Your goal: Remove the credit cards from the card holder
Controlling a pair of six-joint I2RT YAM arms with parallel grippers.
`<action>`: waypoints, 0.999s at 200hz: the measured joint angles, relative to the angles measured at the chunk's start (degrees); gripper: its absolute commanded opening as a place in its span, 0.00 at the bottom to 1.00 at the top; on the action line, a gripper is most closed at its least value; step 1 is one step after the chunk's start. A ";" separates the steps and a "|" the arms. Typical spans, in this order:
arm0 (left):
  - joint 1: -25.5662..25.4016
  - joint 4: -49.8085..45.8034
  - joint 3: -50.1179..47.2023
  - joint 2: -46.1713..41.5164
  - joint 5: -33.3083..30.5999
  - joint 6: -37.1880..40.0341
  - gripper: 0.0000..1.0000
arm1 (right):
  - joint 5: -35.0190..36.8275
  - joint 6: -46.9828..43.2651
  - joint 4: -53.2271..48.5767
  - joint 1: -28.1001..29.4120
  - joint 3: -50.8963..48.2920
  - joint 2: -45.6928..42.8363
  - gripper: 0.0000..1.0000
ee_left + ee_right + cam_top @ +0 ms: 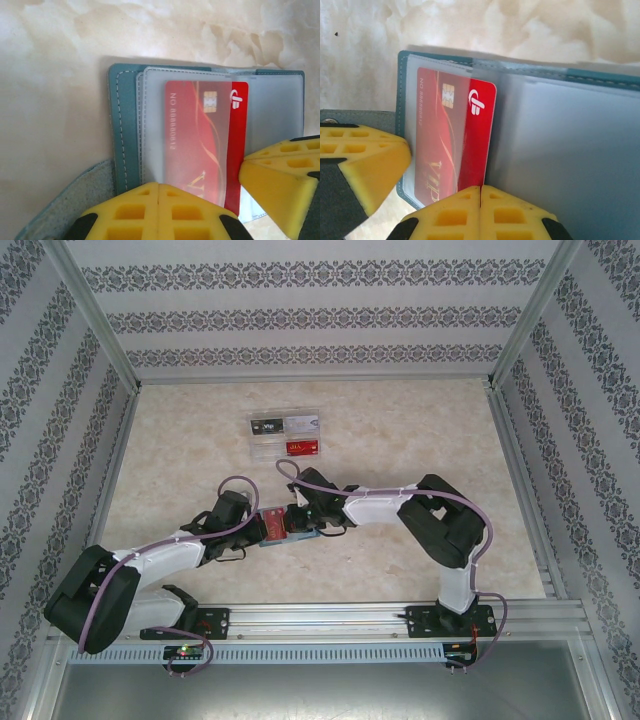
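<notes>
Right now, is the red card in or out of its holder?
Partly out: one edge of the red card sticks past the clear sleeve of the card holder, the rest covered.

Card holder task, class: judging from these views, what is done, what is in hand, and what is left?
Done: the teal-blue bifold card holder lies open; three cards sit in the clear plastic tray. In hand: the left gripper pins the holder; the right gripper pinches the red chip card, partly out of its frosted sleeve. Left: pull it free.
</notes>
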 measured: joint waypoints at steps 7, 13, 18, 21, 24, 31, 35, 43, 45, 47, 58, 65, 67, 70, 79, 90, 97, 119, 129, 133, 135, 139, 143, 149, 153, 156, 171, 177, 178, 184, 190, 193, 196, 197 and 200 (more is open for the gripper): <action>0.00 0.00 0.00 0.02 0.00 0.00 0.00 | 0.00 0.00 0.07 -0.28 -0.46 -0.42 0.00; 0.00 -0.02 0.00 0.00 -0.07 0.00 0.00 | 0.00 0.00 0.04 -0.57 -0.74 -0.70 0.00; 0.00 -0.02 0.00 0.00 -0.07 0.00 0.00 | 0.02 0.00 0.04 -0.70 -0.98 -1.01 0.00; 0.00 -0.02 0.00 0.00 -0.09 0.00 0.00 | 0.02 0.00 0.04 -0.90 -1.18 -1.20 0.00; 0.00 -0.02 0.00 0.00 -0.11 -0.02 0.00 | 0.00 0.00 0.04 -1.01 -1.33 -1.36 0.00; 0.00 -0.02 0.00 0.00 -0.15 0.00 0.00 | 0.11 -0.02 -0.02 -1.22 -1.70 -1.73 0.00; 0.00 -0.02 0.00 0.00 -0.15 0.00 0.00 | 0.07 -0.02 -0.02 -1.38 -1.92 -1.90 0.00; 0.00 -0.02 0.00 0.00 -0.17 -0.02 0.00 | 0.15 -0.02 -0.02 -1.60 -2.40 -2.32 0.00; 0.00 -0.02 0.00 0.00 -0.17 -0.02 0.00 | 0.15 -0.02 -0.04 -1.73 -2.51 -2.40 0.00; 0.00 -0.04 0.00 0.00 -0.17 -0.02 0.00 | 0.13 -0.02 -0.04 -1.75 -2.58 -2.47 0.00; 0.00 -0.04 0.00 0.00 -0.17 -0.02 0.00 | 0.24 -0.04 -0.07 -2.05 -3.21 -3.04 0.00; 0.00 -0.04 0.00 0.00 -0.15 0.00 0.00 | 0.28 -0.04 -0.20 -2.16 -3.63 -3.45 0.00; 0.00 -0.04 0.00 0.00 -0.15 -0.02 0.00 | 0.28 -0.07 -0.22 -2.19 -3.78 -3.58 0.00; 0.00 -0.04 0.00 0.00 -0.15 -0.02 0.00 | 0.28 -0.07 -0.24 -2.34 -4.00 -3.82 0.00; 0.00 -0.04 0.00 0.00 -0.15 -0.02 0.00 | 0.48 -0.11 -0.37 -2.58 -4.72 -4.68 0.00; 0.00 -0.07 0.00 -0.04 -0.15 -0.02 0.00 | 0.52 -0.39 -0.61 -2.91 -5.55 -5.86 0.00; 0.00 -0.17 0.00 -0.11 -0.15 -0.02 0.00 | 0.61 -0.59 -0.70 -2.99 -5.97 -6.62 0.05; 0.00 -0.74 0.00 -0.42 -0.17 0.00 0.00 | 0.48 -1.77 -0.46 -3.23 -6.10 -7.89 0.14; 0.00 -0.87 0.02 -0.42 -0.17 0.00 0.00 | 0.42 -2.12 -0.42 -3.13 -6.08 -7.91 0.16; 0.00 -0.90 0.02 -0.42 -0.17 -0.02 0.00 | 0.44 -2.27 -0.46 -3.06 -6.03 -7.91 0.17; 0.00 -0.90 0.02 -0.42 -0.17 0.00 0.00 | 0.42 -2.29 -0.46 -2.99 -6.03 -7.91 0.17; 0.00 -0.90 0.02 -0.42 -0.17 0.00 0.00 | 0.42 -2.47 -0.52 -2.84 -5.95 -7.87 0.18; 0.00 -0.90 0.02 -0.42 -0.17 0.00 0.00 | 0.39 -2.58 -0.68 -2.73 -5.75 -7.80 0.19; 0.00 -0.92 0.02 -0.42 -0.17 0.00 0.00 | 0.35 -2.82 -0.90 -2.45 -5.25 -7.58 0.19; 0.00 -0.92 0.02 -0.42 -0.17 0.00 0.00 | 0.26 -2.93 -0.98 -2.32 -4.76 -7.32 0.19; 0.00 -0.94 0.04 -0.42 -0.17 0.00 0.00 | 0.22 -3.06 -1.05 -2.27 -4.37 -7.08 0.20; 0.00 -0.98 0.07 -0.42 -0.15 0.00 0.00 | -0.07 -3.13 -1.07 -1.81 -2.08 -5.44 0.20; 0.00 -1.01 0.07 -0.42 -0.15 0.00 0.00 | -0.13 -3.13 -1.05 -1.68 -1.31 -4.81 0.20; 0.00 -1.01 0.07 -0.42 -0.15 0.00 0.00 | -0.17 -3.13 -1.05 -1.68 -1.14 -4.63 0.20; 0.00 -1.07 0.11 -0.42 -0.15 0.00 0.00 | -0.22 -3.15 -1.05 -1.57 -0.57 -4.04 0.20; 0.00 -1.09 0.13 -0.39 -0.15 0.00 0.00 | -0.31 -3.15 -1.07 -1.55 -0.04 -3.50 0.20; 0.00 -1.09 0.13 -0.39 -0.15 0.00 0.00 | -0.42 -3.15 -1.07 -1.44 0.15 -3.19 0.20; 0.00 -1.09 0.15 -0.39 -0.15 0.00 0.00 | -0.42 -3.15 -1.07 -1.40 0.35 -2.95 0.20; 0.00 -1.09 0.15 -0.39 -0.15 0.00 0.00 | -0.42 -3.15 -1.07 -1.40 0.42 -2.82 0.20; 0.00 -1.11 0.15 -0.39 -0.15 0.00 0.00 | -0.44 -3.15 -1.07 -1.33 0.57 -2.56 0.20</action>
